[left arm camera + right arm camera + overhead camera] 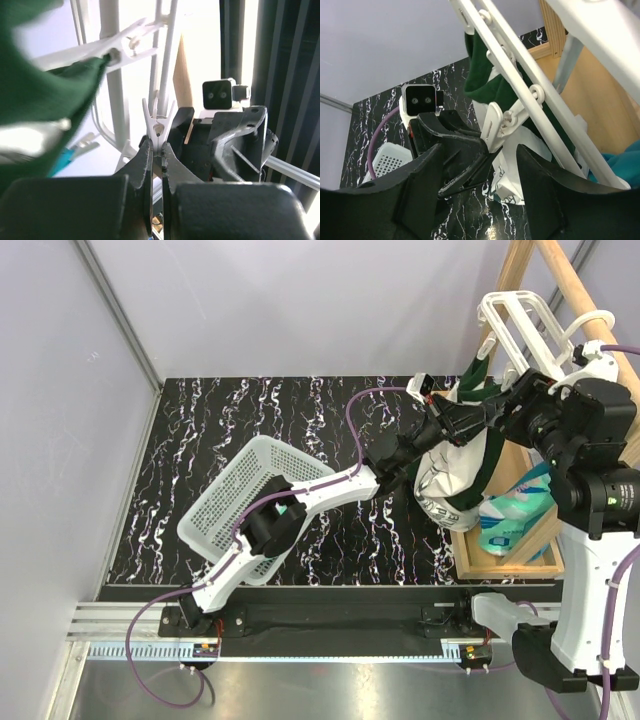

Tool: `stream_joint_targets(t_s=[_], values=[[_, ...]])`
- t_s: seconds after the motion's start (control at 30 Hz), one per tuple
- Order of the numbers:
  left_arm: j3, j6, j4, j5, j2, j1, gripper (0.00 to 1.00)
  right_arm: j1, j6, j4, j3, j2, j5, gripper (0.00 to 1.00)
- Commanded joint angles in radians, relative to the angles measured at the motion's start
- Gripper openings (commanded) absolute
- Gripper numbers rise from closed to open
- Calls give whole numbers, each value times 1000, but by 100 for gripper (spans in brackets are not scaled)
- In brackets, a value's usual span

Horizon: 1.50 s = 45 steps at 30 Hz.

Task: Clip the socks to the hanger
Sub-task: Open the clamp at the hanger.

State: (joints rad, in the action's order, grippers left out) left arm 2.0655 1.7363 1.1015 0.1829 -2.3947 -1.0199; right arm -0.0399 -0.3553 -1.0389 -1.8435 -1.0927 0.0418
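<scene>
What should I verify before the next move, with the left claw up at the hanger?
1. Left claw shut on a clip of the hanger: ok.
2. That clip's mouth opened: cannot tell.
3. Right claw holding a sock: not ok; it is open and empty.
4. Sock brought to the clip: not ok; a mint sock hangs from another clip.
5. Dark green cloth apart from the gripped clip: ok.
</scene>
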Motion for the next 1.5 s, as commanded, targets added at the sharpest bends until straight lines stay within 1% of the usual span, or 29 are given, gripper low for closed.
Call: stream_joint_targets(t_s=[0.0, 0.07, 0.17, 0.3, 0.37, 0.57, 0.7, 0.77, 0.87, 1.0, 1.17, 1.3, 1.4, 1.43, 1.47], values=[[7, 11, 107, 17, 101, 7, 0, 6, -20, 17, 33, 4, 12, 66], [5, 8, 109, 18, 111, 7, 0, 8, -43, 48, 65, 14, 71, 65], [2, 8, 110, 21, 120, 6, 0, 8, -77, 140, 157, 43, 156, 64], [1, 11, 107, 18, 117, 3, 0, 8, -126, 259, 205, 71, 257, 63], [4, 14, 106, 17, 112, 1, 0, 6, -152, 283, 207, 68, 286, 63], [7, 19, 107, 10, 106, -3, 0, 8, -177, 297, 170, 51, 303, 63], [8, 22, 103, 7, 98, -2, 0, 8, -185, 309, 173, 60, 299, 60], [10, 25, 104, 4, 95, -2, 0, 8, -188, 312, 175, 71, 302, 56], [13, 28, 106, 3, 89, -2, 0, 6, -186, 313, 173, 73, 319, 53], [15, 28, 107, 1, 88, -2, 0, 8, -185, 315, 174, 70, 331, 45], [16, 31, 107, 0, 85, -2, 0, 8, -186, 315, 185, 70, 329, 43], [15, 32, 110, 0, 83, -2, 0, 8, -183, 312, 188, 80, 342, 48], [13, 32, 112, -3, 81, -2, 0, 6, -183, 321, 201, 91, 365, 44], [15, 32, 112, -3, 81, -2, 0, 8, -188, 323, 202, 93, 371, 37], [13, 34, 112, -3, 81, -2, 0, 6, -191, 321, 205, 93, 374, 35]])
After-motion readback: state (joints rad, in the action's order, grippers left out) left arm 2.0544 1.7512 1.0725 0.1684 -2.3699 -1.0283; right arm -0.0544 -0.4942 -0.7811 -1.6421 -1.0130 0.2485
